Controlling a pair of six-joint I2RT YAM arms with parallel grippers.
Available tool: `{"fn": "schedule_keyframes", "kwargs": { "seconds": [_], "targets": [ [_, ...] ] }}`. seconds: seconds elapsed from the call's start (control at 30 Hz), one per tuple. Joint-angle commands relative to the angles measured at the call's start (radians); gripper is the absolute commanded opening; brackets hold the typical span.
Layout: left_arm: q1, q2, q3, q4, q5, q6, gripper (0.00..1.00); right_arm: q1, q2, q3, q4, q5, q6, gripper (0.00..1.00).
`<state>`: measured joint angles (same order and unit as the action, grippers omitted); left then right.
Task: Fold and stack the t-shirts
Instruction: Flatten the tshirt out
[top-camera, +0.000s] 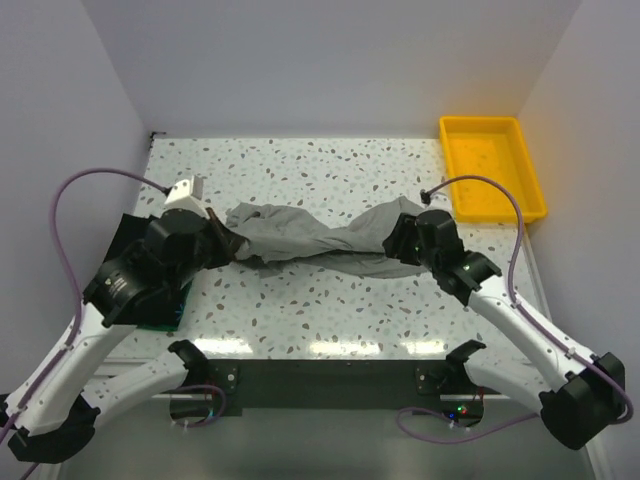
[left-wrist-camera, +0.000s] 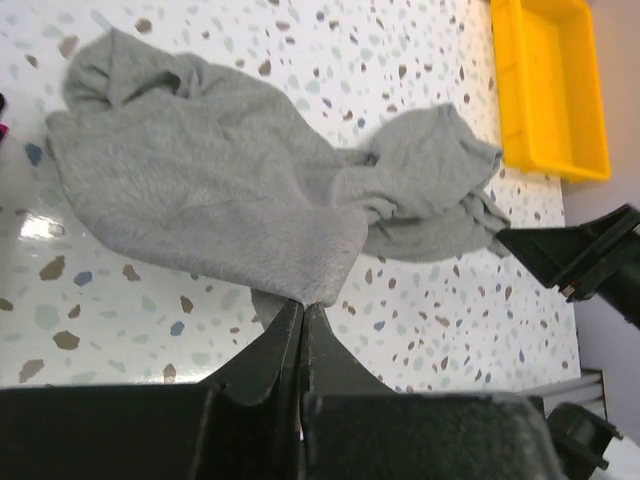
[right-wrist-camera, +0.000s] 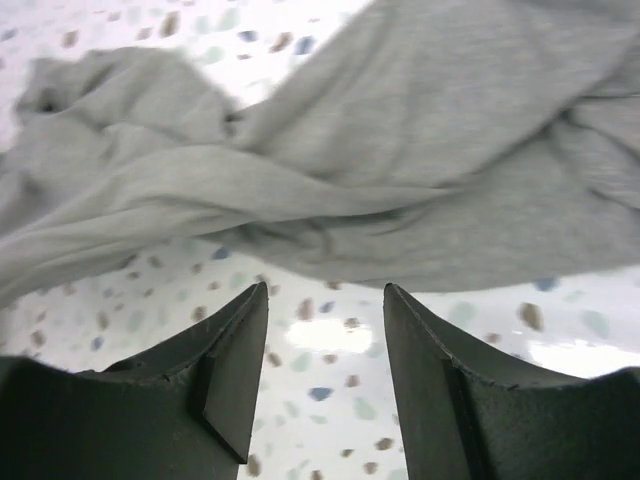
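Note:
A crumpled heather-grey t-shirt (top-camera: 310, 235) lies bunched across the middle of the speckled table. My left gripper (top-camera: 232, 245) is at its left end. In the left wrist view that gripper (left-wrist-camera: 303, 303) is shut on a hem edge of the grey t-shirt (left-wrist-camera: 220, 190). My right gripper (top-camera: 395, 240) hovers at the shirt's right end. The right wrist view shows it (right-wrist-camera: 325, 295) open, with only bare table between its fingers and the grey t-shirt (right-wrist-camera: 400, 150) just beyond the tips. A folded black t-shirt (top-camera: 125, 235) and a green one (top-camera: 165, 318) lie mostly hidden under my left arm.
A yellow plastic tray (top-camera: 492, 165) stands at the table's back right corner, also seen as the yellow tray (left-wrist-camera: 545, 85) in the left wrist view. White walls close off the table at the left, back and right.

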<state>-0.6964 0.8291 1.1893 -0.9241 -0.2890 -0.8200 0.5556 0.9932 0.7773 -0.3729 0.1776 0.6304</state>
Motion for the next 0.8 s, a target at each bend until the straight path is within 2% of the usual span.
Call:
{"fn": "schedule_keyframes", "kwargs": {
  "seconds": [0.0,0.07,0.2,0.37,0.5,0.6,0.63,0.67,0.77],
  "targets": [
    [-0.003,-0.022,0.108,-0.091,-0.189,-0.011,0.00,-0.078,0.010,0.014,-0.116,0.060,-0.093,0.54],
    [-0.003,-0.019,0.154,-0.110,-0.234,-0.013,0.00,-0.164,0.034,0.014,-0.107,0.028,-0.127,0.55],
    [-0.002,0.008,0.213,-0.121,-0.300,0.013,0.00,-0.339,0.160,0.010,-0.028,-0.143,-0.149,0.55],
    [-0.003,0.062,0.219,-0.064,-0.348,0.056,0.00,-0.375,0.343,0.057,0.058,-0.196,-0.133,0.56],
    [0.023,0.122,0.230,-0.013,-0.325,0.114,0.00,-0.376,0.455,0.083,0.143,-0.216,-0.098,0.58],
    [0.165,0.149,0.233,0.057,-0.195,0.203,0.00,-0.376,0.487,0.106,0.164,-0.201,-0.092,0.61],
    [0.273,0.159,0.230,0.077,-0.140,0.225,0.00,-0.376,0.496,0.112,0.170,-0.199,-0.092,0.61],
    [0.319,0.168,0.231,0.106,-0.049,0.243,0.00,-0.376,0.518,0.129,0.169,-0.182,-0.093,0.61],
    [0.429,0.214,0.250,0.134,0.057,0.278,0.00,-0.375,0.551,0.167,0.147,-0.139,-0.106,0.60]
  ]
}}
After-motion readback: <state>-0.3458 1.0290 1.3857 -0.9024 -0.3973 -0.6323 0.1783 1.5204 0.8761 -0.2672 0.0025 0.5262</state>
